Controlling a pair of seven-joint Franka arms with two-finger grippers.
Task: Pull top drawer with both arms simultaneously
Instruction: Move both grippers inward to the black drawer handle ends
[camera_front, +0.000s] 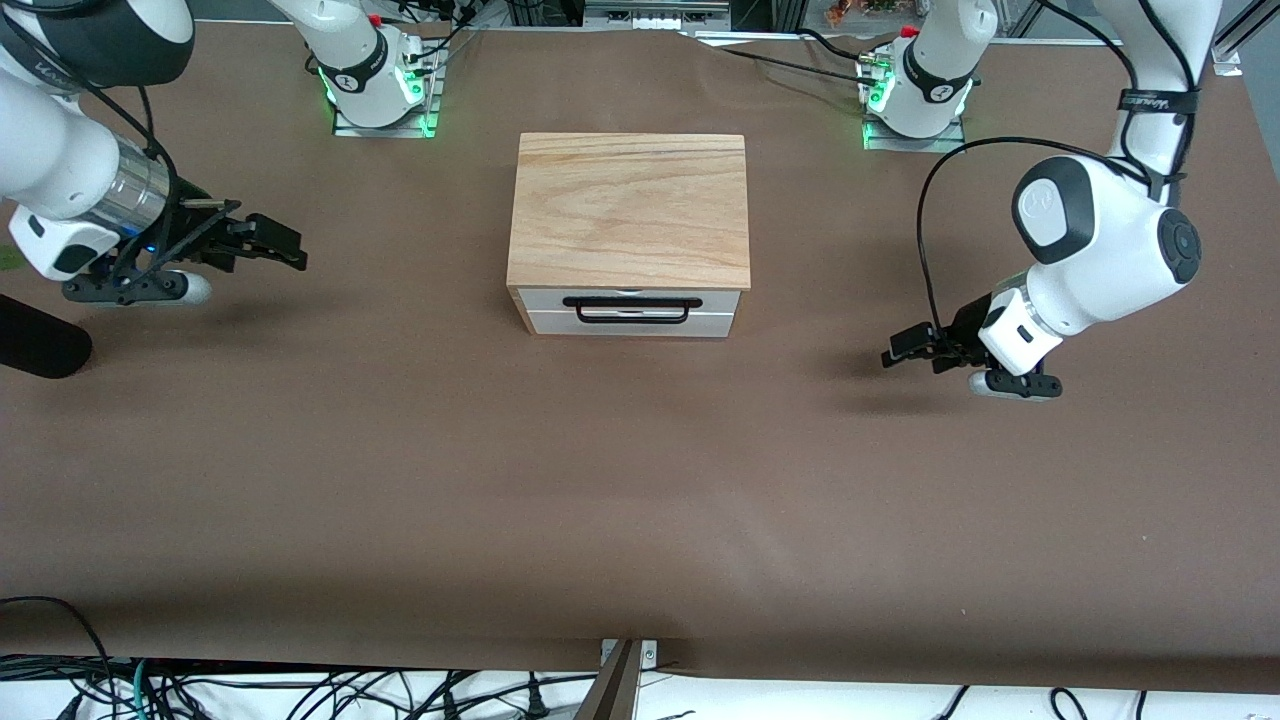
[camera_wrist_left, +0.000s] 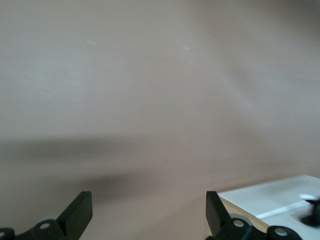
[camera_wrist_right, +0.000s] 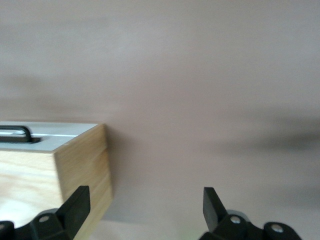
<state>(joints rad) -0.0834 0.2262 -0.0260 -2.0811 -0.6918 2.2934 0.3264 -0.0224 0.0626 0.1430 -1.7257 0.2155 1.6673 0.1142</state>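
At the left of your front view, the right arm's tool (camera_front: 285, 245) hangs over bare counter (camera_front: 400, 480) toward the right arm's end, well apart from the box (camera_front: 630, 210). In your right wrist view its fingers (camera_wrist_right: 77, 202) stand spread with nothing between them, and the box's corner shows past them.

At the centre of the frame the wooden box sits on the counter. The top drawer (camera_front: 632, 309) lies under the wood-grain slab, its white front and black bar handle (camera_front: 631, 309) facing the front camera; it looks pushed in.

At the right of the frame, the left arm's tool (camera_front: 905, 347) hangs over bare counter, also released; your left wrist view shows its fingers (camera_wrist_left: 80, 210) parted and empty.
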